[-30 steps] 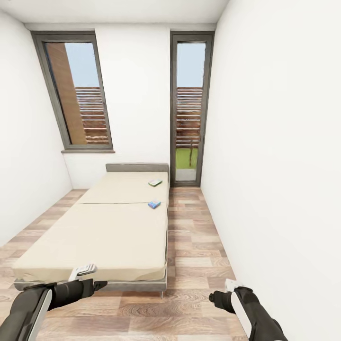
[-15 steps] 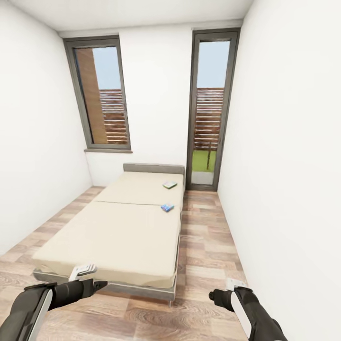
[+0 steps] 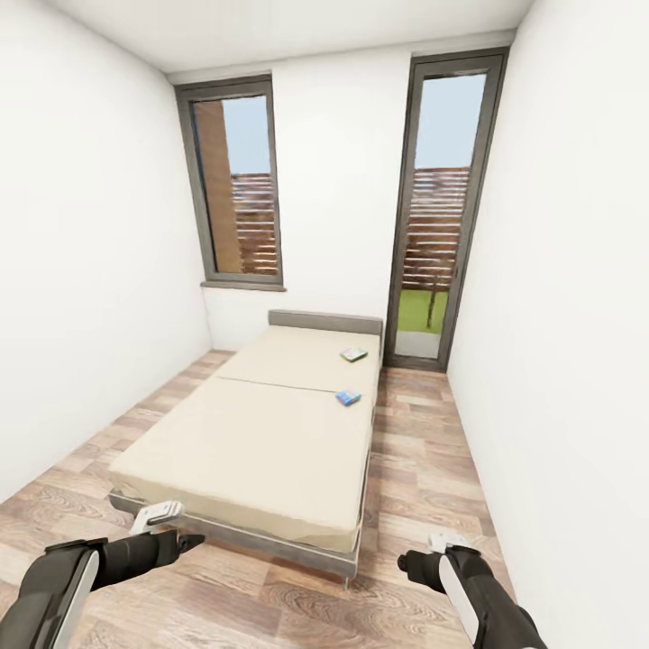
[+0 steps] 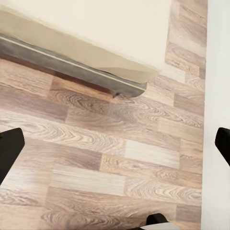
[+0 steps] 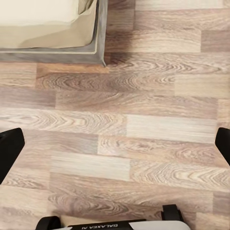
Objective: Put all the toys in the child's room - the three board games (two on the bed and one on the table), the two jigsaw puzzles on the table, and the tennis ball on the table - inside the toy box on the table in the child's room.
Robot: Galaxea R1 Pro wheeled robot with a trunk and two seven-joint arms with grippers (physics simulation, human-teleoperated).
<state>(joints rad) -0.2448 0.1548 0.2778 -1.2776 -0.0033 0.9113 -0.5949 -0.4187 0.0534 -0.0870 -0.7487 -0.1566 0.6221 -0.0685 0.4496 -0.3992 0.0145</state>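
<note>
facing the bed (image 3: 252, 433) at frame centre, the robot carries the left gripper (image 3: 194, 541) and right gripper (image 3: 403, 564) low, jaws spread and empty, likely ready for two board games (image 3: 348, 397) lying centre-right on the mattress.

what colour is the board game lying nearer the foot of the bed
Blue, with some lighter print; the board game on the bed shows best in the head view.
</note>
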